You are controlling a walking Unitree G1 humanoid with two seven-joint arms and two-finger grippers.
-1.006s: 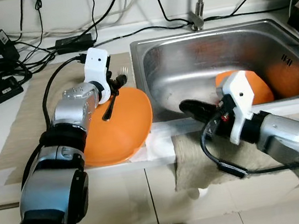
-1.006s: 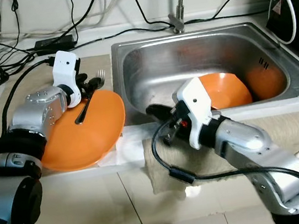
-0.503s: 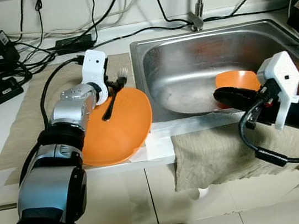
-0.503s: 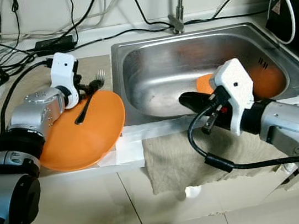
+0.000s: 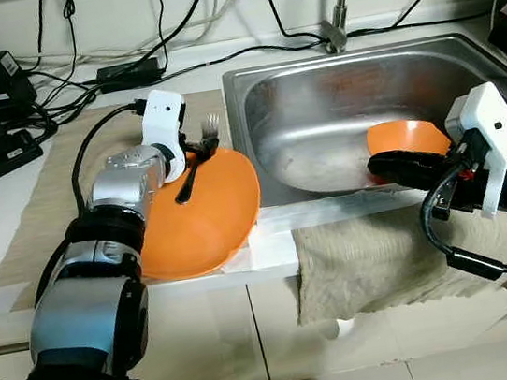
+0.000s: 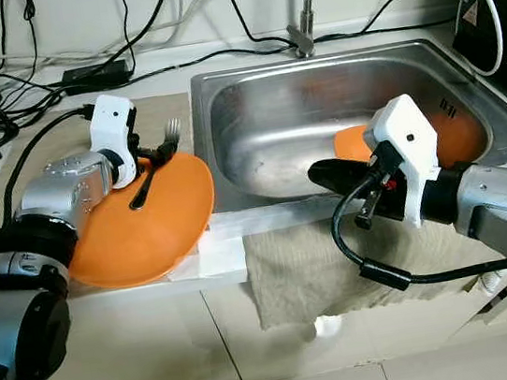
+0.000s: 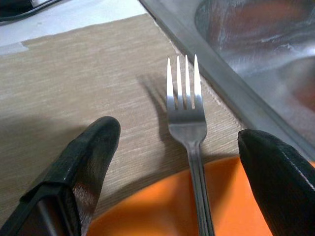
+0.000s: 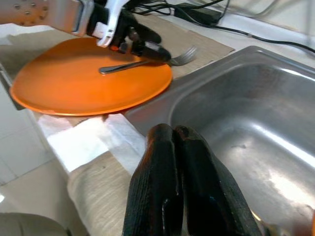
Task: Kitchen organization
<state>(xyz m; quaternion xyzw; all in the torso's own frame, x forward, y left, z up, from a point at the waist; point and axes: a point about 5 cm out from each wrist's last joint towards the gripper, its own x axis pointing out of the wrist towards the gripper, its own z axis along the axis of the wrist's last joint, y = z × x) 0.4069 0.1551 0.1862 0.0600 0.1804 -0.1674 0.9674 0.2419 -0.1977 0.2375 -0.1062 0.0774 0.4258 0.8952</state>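
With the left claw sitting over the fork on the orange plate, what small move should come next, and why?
Probably lower the left claw a little and close on the fork. Its fingers stand open on either side of the handle, and the fork lies on the orange plate with its tines over the mat beside the sink. The right claw is shut and empty at the sink's front edge.

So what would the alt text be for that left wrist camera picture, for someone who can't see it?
A silver fork lies between the left gripper's two open black fingers, its handle on an orange plate and its prongs reaching out over a beige mat. The steel sink runs alongside the mat.
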